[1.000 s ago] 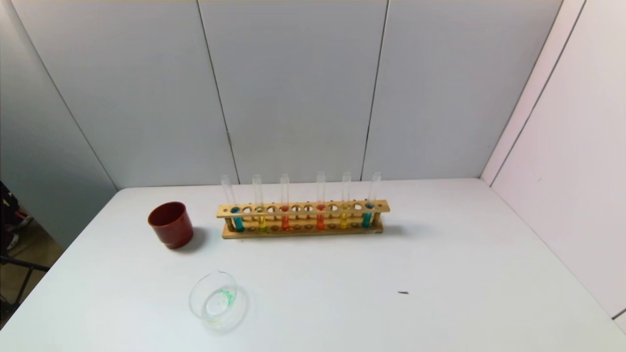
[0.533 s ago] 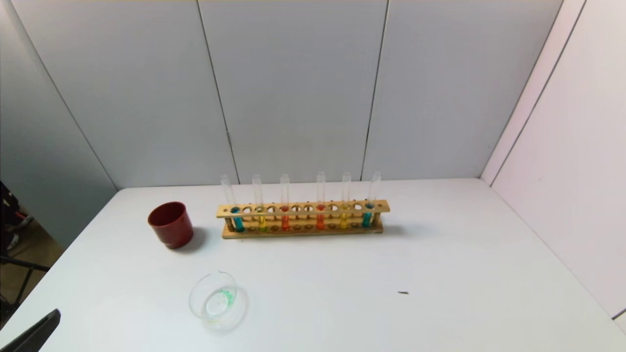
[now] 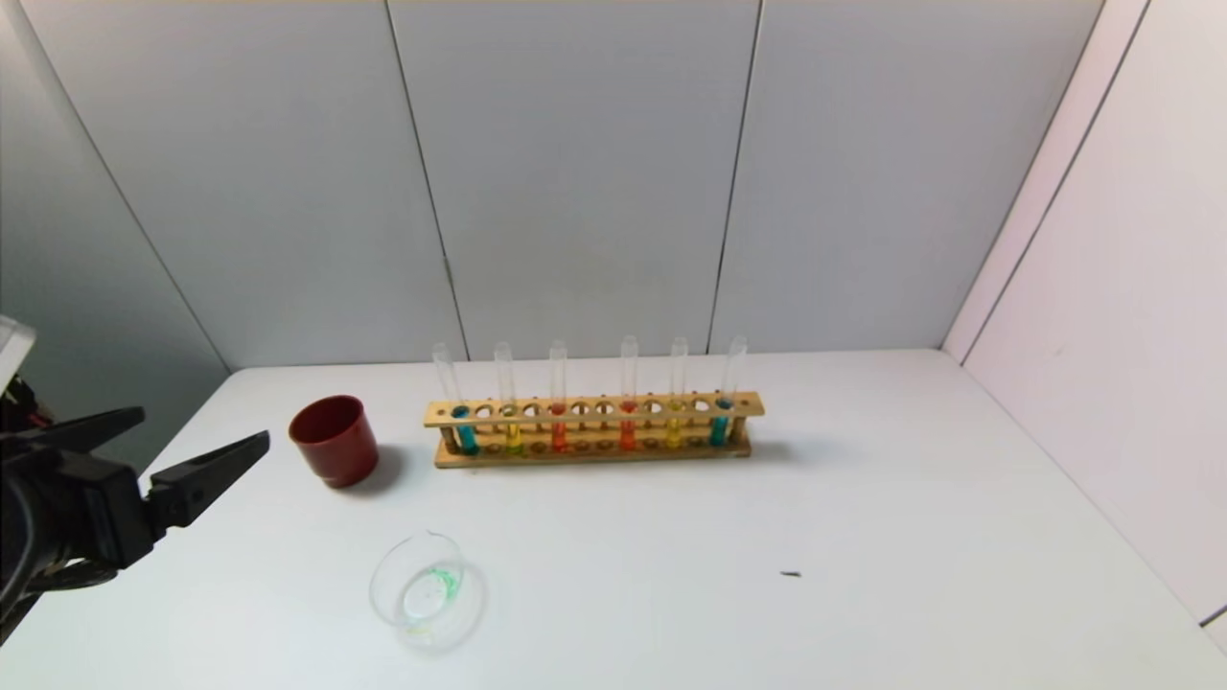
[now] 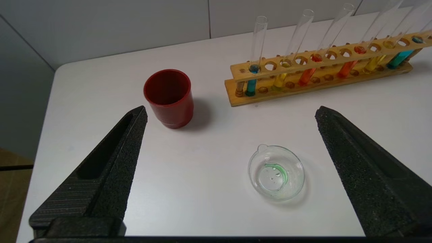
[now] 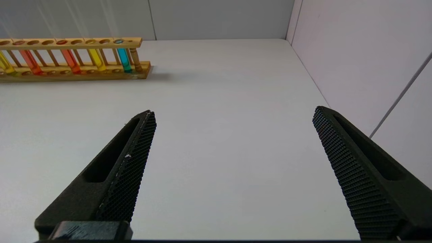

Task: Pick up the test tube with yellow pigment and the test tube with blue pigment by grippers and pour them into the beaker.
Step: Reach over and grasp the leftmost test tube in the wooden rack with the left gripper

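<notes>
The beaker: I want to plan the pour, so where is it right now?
In the head view the beaker stands on the table left of centre, nearer the robot than the red cup and the wooden rack, touching neither.

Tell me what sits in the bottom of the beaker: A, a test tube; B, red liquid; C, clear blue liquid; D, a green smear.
D: the beaker holds only a curved green smear on its glass bottom, while every tube stands in the rack.
</notes>
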`<action>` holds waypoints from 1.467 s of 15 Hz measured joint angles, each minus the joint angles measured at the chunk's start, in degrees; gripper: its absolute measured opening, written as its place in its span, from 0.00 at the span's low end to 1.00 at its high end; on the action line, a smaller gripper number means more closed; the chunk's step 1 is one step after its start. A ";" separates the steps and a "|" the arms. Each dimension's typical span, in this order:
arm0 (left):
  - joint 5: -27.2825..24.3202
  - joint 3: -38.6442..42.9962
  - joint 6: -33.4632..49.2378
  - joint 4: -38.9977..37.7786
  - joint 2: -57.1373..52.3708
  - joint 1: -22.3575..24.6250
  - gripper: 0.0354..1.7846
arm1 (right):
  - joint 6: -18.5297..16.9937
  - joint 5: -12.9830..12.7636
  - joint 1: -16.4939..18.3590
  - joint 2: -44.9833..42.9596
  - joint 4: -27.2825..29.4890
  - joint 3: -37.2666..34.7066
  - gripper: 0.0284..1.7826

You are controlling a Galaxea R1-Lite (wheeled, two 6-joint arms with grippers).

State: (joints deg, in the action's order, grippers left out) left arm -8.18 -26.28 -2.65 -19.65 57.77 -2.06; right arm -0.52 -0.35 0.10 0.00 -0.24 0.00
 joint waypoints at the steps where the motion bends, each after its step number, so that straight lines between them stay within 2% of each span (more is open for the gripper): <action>1: -0.02 -0.87 0.26 -1.62 2.73 -1.00 0.98 | 0.00 0.02 0.00 0.00 0.02 0.00 0.95; 5: 2.51 -3.18 1.00 -7.17 12.96 -7.36 0.98 | 0.01 0.00 0.00 0.00 0.00 0.00 0.95; 8: 5.57 -4.58 3.55 -14.97 21.36 -10.06 0.98 | 0.00 0.00 0.00 0.00 0.02 0.00 0.95; 14: 9.06 -9.61 5.53 -25.83 36.66 -11.14 0.98 | 0.00 0.02 0.00 0.00 0.02 0.00 0.95; 18: 10.72 -12.91 6.08 -27.56 43.45 -11.19 0.98 | 0.00 0.02 0.00 0.00 0.00 0.00 0.95; 22: 11.90 -14.18 6.25 -32.46 48.90 -11.22 0.98 | 0.01 0.00 -0.02 0.00 0.02 0.00 0.95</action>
State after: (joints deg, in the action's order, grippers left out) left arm 3.72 -40.46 3.61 -52.11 106.67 -13.28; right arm -0.51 -0.35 0.07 0.00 -0.22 0.00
